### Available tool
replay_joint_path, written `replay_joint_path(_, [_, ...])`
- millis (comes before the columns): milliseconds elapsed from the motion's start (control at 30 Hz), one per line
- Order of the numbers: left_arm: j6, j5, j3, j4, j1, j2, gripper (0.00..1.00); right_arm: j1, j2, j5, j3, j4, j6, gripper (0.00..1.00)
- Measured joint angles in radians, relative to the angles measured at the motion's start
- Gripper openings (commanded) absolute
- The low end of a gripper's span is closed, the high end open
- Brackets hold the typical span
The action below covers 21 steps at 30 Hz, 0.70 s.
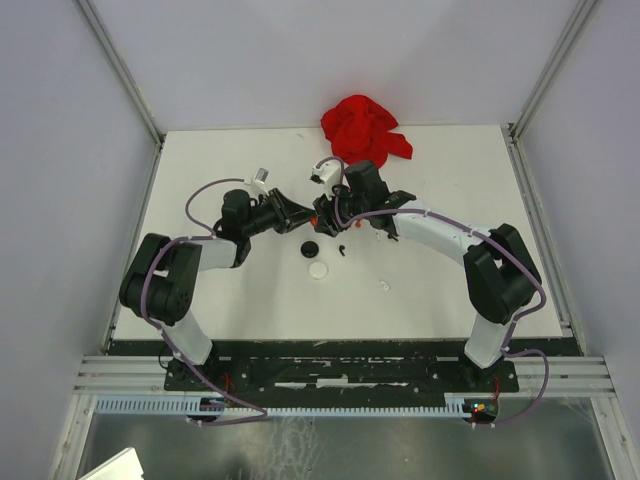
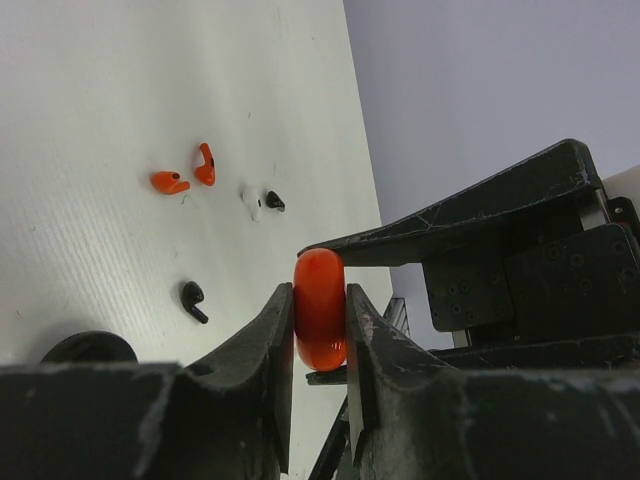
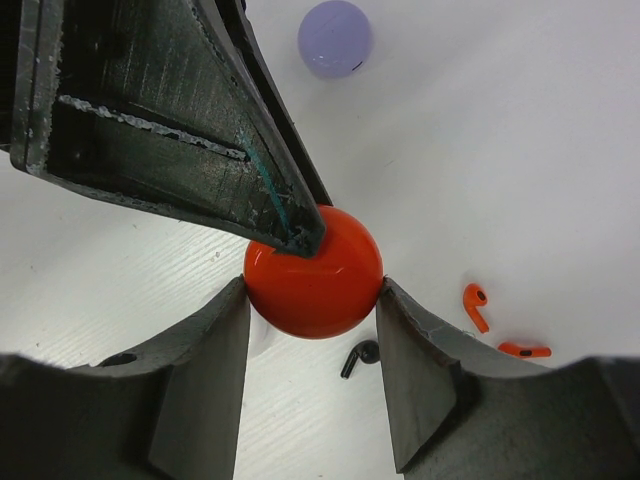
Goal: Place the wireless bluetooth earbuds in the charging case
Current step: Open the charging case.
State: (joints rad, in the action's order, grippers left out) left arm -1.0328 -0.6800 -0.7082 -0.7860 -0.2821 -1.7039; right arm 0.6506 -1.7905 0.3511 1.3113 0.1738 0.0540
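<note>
A closed round red charging case [image 2: 320, 310] is held above the table by my left gripper. My left gripper [image 2: 320, 295] is shut on its flat faces. My right gripper [image 3: 313, 290] is opening around its rim [image 3: 313, 272], fingers at both sides. In the top view the two grippers meet at mid-table, left [image 1: 303, 215] and right [image 1: 326, 214], and hide the case. Two red earbuds [image 2: 170, 182] [image 2: 205, 165], a white one [image 2: 251, 203] and two black ones [image 2: 274, 201] [image 2: 193, 301] lie loose on the table. The right wrist view shows the red pair [image 3: 475, 305] [image 3: 525, 350] and one black bud [image 3: 360, 356].
A lilac disc case [image 3: 335, 38] lies beyond the grippers. A black disc [image 1: 309, 249] and a white disc [image 1: 318, 269] lie just in front of them. A red cloth [image 1: 365, 128] is bunched at the table's back edge. A small white piece [image 1: 383, 286] lies nearer the front.
</note>
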Motion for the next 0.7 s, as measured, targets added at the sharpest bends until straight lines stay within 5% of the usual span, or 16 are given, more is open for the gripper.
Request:
replay_joint_path(200, [0.004, 0.000, 0.000, 0.000, -0.005, 0.000, 0.03, 0.000, 0.029, -0.005, -0.031, -0.029, -0.031, 0.98])
replay_joint_path(700, [0.005, 0.026, -0.002, 0.005, -0.006, 0.000, 0.03, -0.028, 0.203, -0.201, -0.095, -0.053, -0.208, 0.99])
